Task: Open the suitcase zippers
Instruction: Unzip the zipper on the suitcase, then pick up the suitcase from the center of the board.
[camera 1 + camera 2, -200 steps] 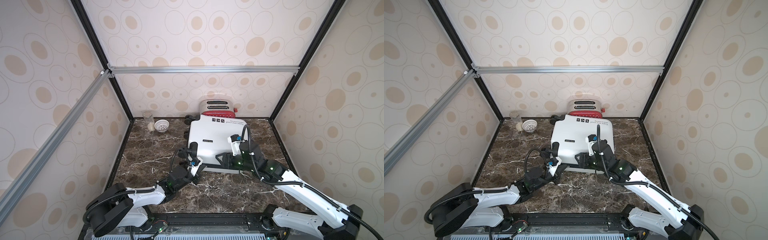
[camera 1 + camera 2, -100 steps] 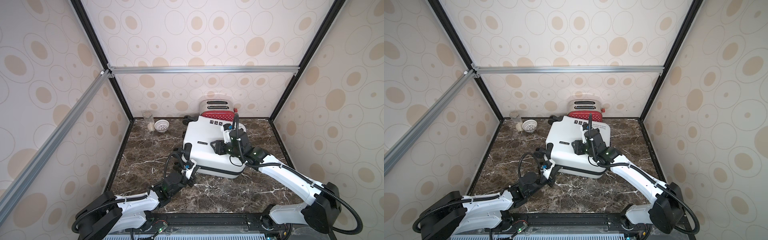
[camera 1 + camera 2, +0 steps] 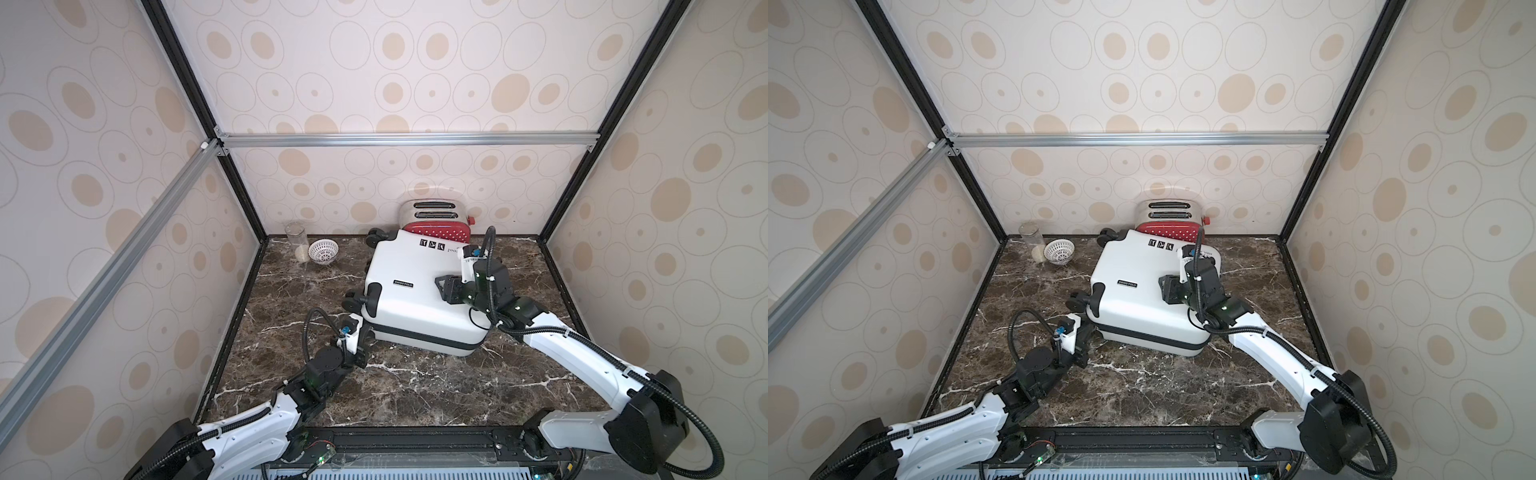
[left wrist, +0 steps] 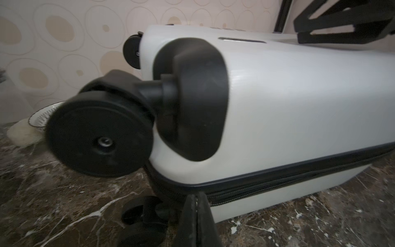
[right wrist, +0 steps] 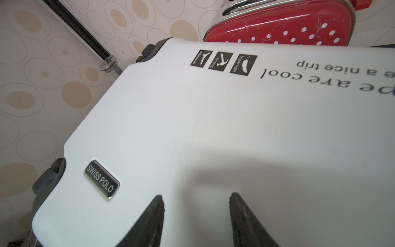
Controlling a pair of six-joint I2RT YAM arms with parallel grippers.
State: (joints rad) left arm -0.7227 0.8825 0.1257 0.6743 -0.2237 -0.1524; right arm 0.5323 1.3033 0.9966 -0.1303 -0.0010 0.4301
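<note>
Shows a white suitcase (image 3: 415, 299) lying on its broad side toward the back of the marble table (image 3: 415, 395), turned askew, with its far edge just in front of a red dotted toaster (image 3: 436, 232). Places a clear jar (image 3: 296, 241) and a white slotted bowl (image 3: 323, 251) side by side near the back left corner, well apart from the suitcase.

Has the black zipper band (image 3: 428, 337) running along the seam on the near side, with teeth meshed along the stretch seen from the left wrist (image 4: 277, 184).

Puts the left gripper (image 3: 366, 334) low at the near left corner of the suitcase, below a black wheel (image 4: 98, 139). Keeps its fingers (image 4: 192, 213) pressed tight together, tips right at the zipper band. Cannot tell whether a pull is pinched between them.

Sets the right gripper (image 3: 439, 286) over the top shell, on the right half. Holds its fingers (image 5: 158, 209) moderately apart, aimed across the white lid with a black badge (image 5: 101, 179) off to one side, and with nothing between them. Cannot tell whether the tips touch the shell.
</note>
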